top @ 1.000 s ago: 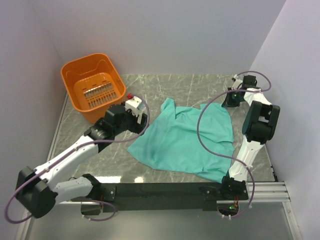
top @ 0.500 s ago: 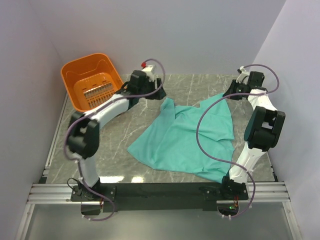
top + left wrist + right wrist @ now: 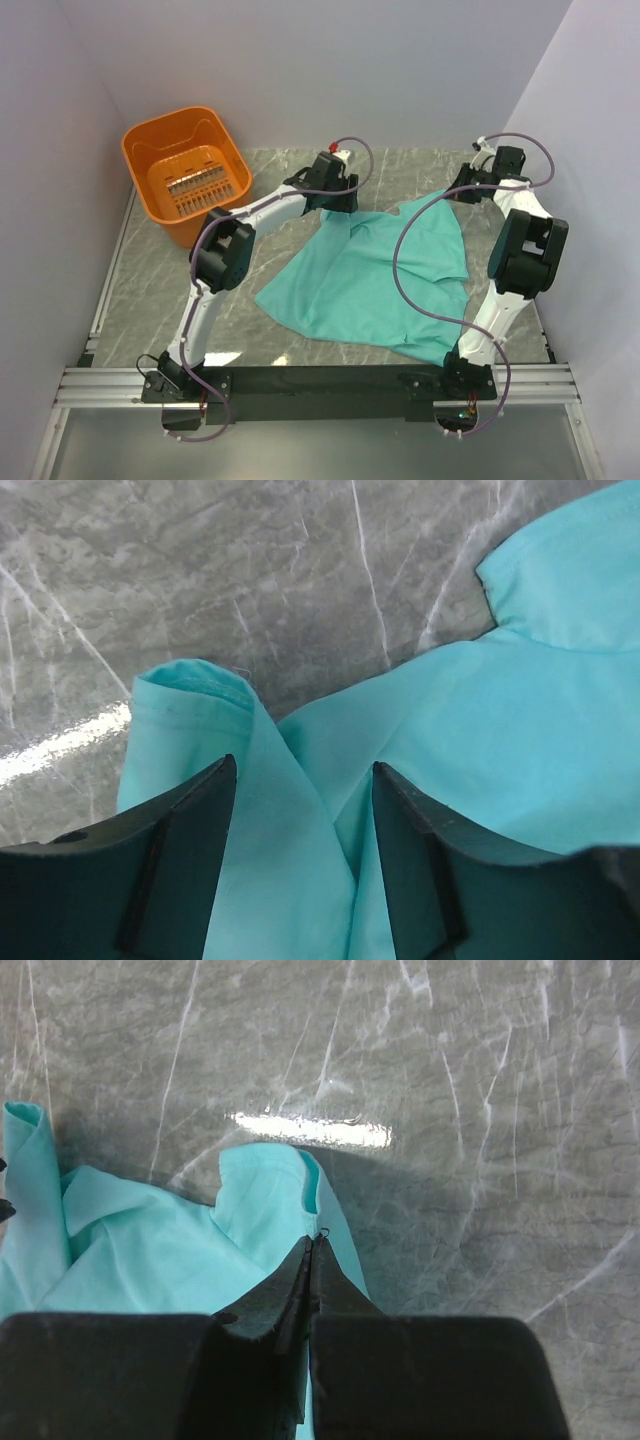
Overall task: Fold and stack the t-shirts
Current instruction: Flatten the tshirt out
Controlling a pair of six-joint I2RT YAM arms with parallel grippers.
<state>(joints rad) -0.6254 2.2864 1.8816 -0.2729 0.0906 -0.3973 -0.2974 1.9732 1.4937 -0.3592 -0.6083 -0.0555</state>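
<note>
One teal-green t-shirt (image 3: 370,275) lies rumpled and spread on the grey marble table. My left gripper (image 3: 333,200) is open over its far left corner; in the left wrist view (image 3: 300,770) a raised fold of the t-shirt (image 3: 290,880) lies between the jaws. My right gripper (image 3: 462,190) is at the shirt's far right corner. In the right wrist view the right gripper (image 3: 312,1243) is shut, pinching the edge of the t-shirt (image 3: 260,1200) there.
An orange plastic basket (image 3: 187,172) stands at the back left. Grey walls close the left, back and right sides. A metal rail (image 3: 320,380) with both arm bases runs along the near edge. A cable loops over the shirt (image 3: 400,250).
My left arm has moved from beside the basket to the shirt's far left corner. My right gripper has shifted slightly back, holding the far right corner.
</note>
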